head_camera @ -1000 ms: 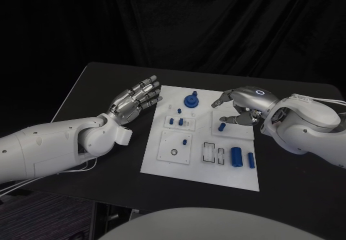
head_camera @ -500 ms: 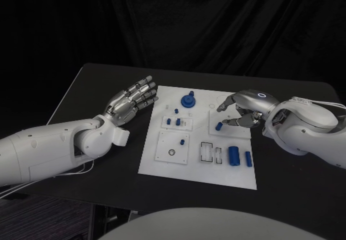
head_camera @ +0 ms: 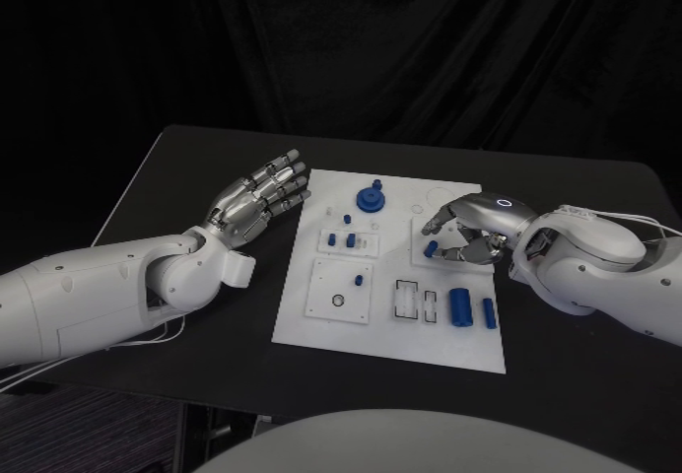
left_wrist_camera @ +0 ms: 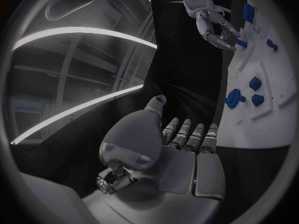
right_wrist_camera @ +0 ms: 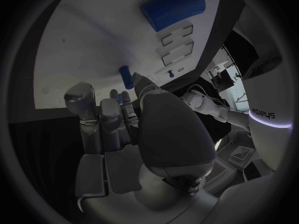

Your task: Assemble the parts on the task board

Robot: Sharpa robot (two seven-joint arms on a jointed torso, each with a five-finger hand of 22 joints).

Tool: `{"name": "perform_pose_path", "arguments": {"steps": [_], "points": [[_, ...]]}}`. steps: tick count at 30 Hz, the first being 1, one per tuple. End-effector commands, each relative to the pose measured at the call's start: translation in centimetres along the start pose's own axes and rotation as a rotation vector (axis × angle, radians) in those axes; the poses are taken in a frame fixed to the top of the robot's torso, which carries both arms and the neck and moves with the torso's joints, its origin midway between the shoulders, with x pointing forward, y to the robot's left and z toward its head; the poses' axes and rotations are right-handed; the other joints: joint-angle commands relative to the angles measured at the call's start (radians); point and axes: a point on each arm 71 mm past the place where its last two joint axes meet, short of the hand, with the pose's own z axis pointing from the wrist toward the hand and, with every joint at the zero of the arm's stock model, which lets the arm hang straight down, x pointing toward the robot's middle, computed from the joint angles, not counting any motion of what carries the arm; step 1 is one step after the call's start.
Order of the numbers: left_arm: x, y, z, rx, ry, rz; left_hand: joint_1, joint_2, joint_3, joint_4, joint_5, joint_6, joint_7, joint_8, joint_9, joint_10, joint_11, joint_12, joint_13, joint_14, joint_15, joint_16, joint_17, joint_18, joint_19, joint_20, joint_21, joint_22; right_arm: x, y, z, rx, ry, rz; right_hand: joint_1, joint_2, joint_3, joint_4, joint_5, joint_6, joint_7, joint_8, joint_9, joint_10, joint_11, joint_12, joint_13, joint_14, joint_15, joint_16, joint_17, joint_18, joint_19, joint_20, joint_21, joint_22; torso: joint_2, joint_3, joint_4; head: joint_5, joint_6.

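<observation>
The white task board (head_camera: 330, 320) lies in the middle of the black table. My right hand (head_camera: 469, 230) is curled low over the board's upper right plate. Its thumb and fingertips close round a small blue peg (head_camera: 432, 249) that lies on the board. In the right wrist view the peg (right_wrist_camera: 126, 77) sits between the thumb tip and the fingertips (right_wrist_camera: 122, 95). My left hand (head_camera: 263, 194) hovers open, palm sideways, just off the board's left edge, holding nothing. The left wrist view shows the right hand (left_wrist_camera: 217, 29) with the peg (left_wrist_camera: 240, 44) at its fingers.
A blue round knob (head_camera: 374, 200) stands at the board's far end, and small blue pegs (head_camera: 344, 239) stand below it. A thick blue cylinder (head_camera: 460, 304) and a slimmer one (head_camera: 491, 313) lie near the board's near right corner, beside two rectangular slots (head_camera: 411, 300).
My right hand has dropped lower and its fingers have curled in round the small blue peg. The peg stays in place. The left hand has not moved.
</observation>
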Motion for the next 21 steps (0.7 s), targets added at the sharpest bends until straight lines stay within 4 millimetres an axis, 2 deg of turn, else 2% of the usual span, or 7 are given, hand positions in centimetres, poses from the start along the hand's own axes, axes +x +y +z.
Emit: {"name": "perform_pose_path", "arguments": {"steps": [1,15,21], "points": [[0.1,-0.2,0.0,0.045,0.005,-0.007,-0.001,0.012,0.007,0.002,0.006,0.003,0.005,0.004,0.001,-0.002,0.008,0.005,0.001,0.007,0.002,0.007,0.001,-0.016,0.006,0.0,0.006,0.001,0.4,0.0,0.1,-0.007,0.023,-0.001,0.012,0.003,0.003,-0.007,0.008,-0.002,-0.007,-0.004,-0.001,0.008,0.0,-0.006,0.0,-0.005,-0.001,-0.004,0.0,-0.011,-0.006,0.001,-0.003,0.1,0.001,0.0014,-0.0004,0.002,0.0],[0.1,-0.1,0.0,0.036,0.01,-0.012,-0.001,0.012,0.01,0.001,0.006,0.005,0.007,0.004,0.001,-0.003,0.009,0.005,0.0,0.007,0.003,0.008,0.001,-0.016,0.007,0.0,0.006,0.003,1.3,0.2,0.7,-0.015,0.047,0.002,0.021,0.006,0.044,-0.023,0.039,0.041,0.0,0.007,0.004,0.08,-0.011,-0.018,0.002,0.006,-0.011,0.002,0.023,-0.014,0.003,-0.008,0.018,0.107,0.001,-0.0001,0.001,0.005,0.0],[0.1,-0.1,0.0,0.034,0.009,-0.011,-0.002,0.01,0.02,-0.003,0.007,0.017,0.025,0.007,0.003,-0.006,0.006,0.003,0.0,0.005,0.004,0.009,0.001,-0.017,0.009,0.001,0.007,0.004,1.4,0.1,0.8,-0.018,0.041,0.002,0.029,0.005,0.087,-0.034,0.058,0.11,0.01,0.036,0.025,0.119,-0.018,-0.035,0.003,0.002,-0.017,-0.009,0.015,-0.012,-0.001,-0.013,0.006,0.104,0.001,0.0003,0.0005,0.008,0.0]]}}
